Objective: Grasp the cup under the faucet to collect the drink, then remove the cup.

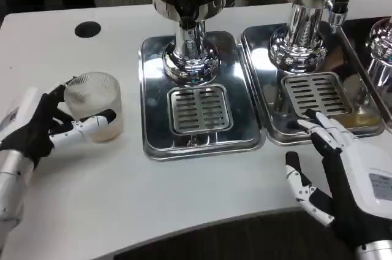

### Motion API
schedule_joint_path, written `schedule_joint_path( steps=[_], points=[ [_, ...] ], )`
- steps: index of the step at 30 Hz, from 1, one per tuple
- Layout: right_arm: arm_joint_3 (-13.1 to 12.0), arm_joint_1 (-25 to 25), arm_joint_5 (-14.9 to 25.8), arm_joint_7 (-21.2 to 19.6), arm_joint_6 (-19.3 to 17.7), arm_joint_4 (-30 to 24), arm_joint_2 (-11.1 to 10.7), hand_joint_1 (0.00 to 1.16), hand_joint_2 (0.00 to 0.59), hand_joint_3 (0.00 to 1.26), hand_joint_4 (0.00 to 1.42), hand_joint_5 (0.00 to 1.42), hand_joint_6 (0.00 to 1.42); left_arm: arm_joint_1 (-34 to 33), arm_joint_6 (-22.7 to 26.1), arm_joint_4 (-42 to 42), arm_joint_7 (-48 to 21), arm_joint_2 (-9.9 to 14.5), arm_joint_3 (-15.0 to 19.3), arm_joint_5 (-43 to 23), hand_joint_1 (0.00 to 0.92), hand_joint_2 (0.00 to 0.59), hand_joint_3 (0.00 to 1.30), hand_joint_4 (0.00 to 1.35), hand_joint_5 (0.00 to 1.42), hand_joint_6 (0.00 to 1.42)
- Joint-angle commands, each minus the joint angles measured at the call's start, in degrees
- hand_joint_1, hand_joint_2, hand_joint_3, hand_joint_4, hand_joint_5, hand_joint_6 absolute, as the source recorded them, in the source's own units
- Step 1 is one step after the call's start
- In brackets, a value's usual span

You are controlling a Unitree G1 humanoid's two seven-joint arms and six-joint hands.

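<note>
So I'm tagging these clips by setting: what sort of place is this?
Likely a self-serve drinks counter, as in a café or buffet. Chrome drink dispensers stand on steel drip trays with slotted grates, side by side on a white table. The left hand holds a cup.

Readable text: I can make out none.
Right hand (352, 180) sticker: grey lines at the frame's lower right, too blurred for me to read.

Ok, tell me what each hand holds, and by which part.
The left hand grips the cup around its side wall, a finger across the front. The right hand holds nothing, fingers spread.
</note>
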Motion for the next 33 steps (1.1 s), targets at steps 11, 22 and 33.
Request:
schedule_joint_path(
  steps=[11,22,33],
  points=[
    [-0.6,0.6,1.3,1.0,-1.6,-1.7,0.2,0.41,0.485,0.30,0.14,0.13,0.18,-0.7,-4.3,2.9,7.3,-1.7,0.9,-0.5,0.350,0.177,0.45,0.60,0.90,1.12],
    [-1.1,0.6,2.7,1.4,-3.1,-1.4,0.1,0.40,0.477,0.27,0.14,0.14,0.20,0.2,-6.5,2.7,12.0,-1.2,1.3,-0.5,0.350,0.191,0.54,0.68,0.99,1.25],
    [-1.6,1.2,2.6,1.4,-3.6,-2.2,0.1,0.39,0.479,0.27,0.14,0.14,0.20,0.6,-9.1,2.4,16.0,-2.1,0.9,0.0,0.355,0.189,0.54,0.69,1.00,1.26]
  ],
)
